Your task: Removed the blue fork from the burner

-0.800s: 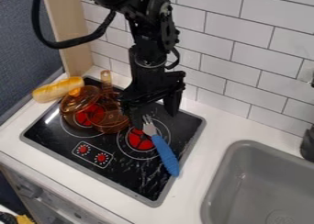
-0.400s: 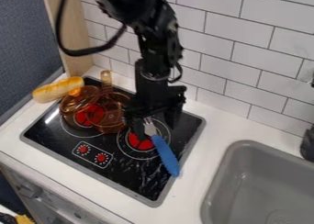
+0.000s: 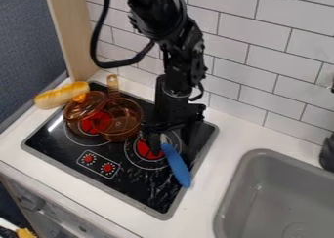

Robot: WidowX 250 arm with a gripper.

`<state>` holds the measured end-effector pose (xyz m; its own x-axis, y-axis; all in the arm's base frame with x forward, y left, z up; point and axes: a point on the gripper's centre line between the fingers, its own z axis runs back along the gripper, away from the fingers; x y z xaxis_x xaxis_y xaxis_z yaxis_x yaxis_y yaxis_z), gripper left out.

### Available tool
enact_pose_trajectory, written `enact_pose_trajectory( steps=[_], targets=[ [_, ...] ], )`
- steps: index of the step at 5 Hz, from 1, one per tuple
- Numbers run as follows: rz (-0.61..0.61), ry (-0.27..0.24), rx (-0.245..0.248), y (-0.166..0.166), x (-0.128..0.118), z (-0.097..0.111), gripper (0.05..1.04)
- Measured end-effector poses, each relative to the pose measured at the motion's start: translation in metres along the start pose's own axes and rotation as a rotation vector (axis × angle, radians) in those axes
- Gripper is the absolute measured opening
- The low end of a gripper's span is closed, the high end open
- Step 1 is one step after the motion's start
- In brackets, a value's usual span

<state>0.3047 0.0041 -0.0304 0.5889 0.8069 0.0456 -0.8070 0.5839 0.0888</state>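
Because the blue fork [image 3: 176, 167] lies aslant, its metal end over the red burner [image 3: 149, 149] and its handle running to the sink-side edge of the stove [image 3: 135, 172], I judge it has yet to be cleared; my gripper [image 3: 172, 147] hangs above its metal end, fingers parted and clamped on nothing, one to either side, which would let me close across its narrow part. That thick handle looks the surer hold; a pinch too near the prongs might let it swing. On the neighbouring burner sits the brown see-through pot [image 3: 122, 121], its lid [image 3: 83, 108] beside it, so I'd best lift away from that side; farther out, the bread [image 3: 61, 95] rests at the stove's corner, and the sink [image 3: 277, 198] lies across the counter [image 3: 229, 134].
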Motion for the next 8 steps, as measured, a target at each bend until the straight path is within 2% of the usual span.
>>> enact_pose_trajectory(
  steps=[1, 2, 4, 5, 6, 7, 8],
  targets=[
    [-0.022, 0.014, -0.003, -0.003, -0.002, -0.010, 0.999],
    [-0.033, 0.035, 0.001, -0.005, -0.002, -0.018, 0.947],
    [-0.050, 0.051, -0.010, -0.008, -0.003, -0.020, 0.368],
    [-0.047, 0.061, -0.018, -0.007, -0.002, -0.021, 0.340],
    [-0.053, 0.116, -0.032, 0.002, -0.002, -0.022, 0.340],
    [-0.072, 0.113, -0.029, 0.004, -0.002, -0.012, 0.340],
    [-0.150, 0.095, -0.031, -0.008, -0.010, -0.004, 0.340]
  ],
)
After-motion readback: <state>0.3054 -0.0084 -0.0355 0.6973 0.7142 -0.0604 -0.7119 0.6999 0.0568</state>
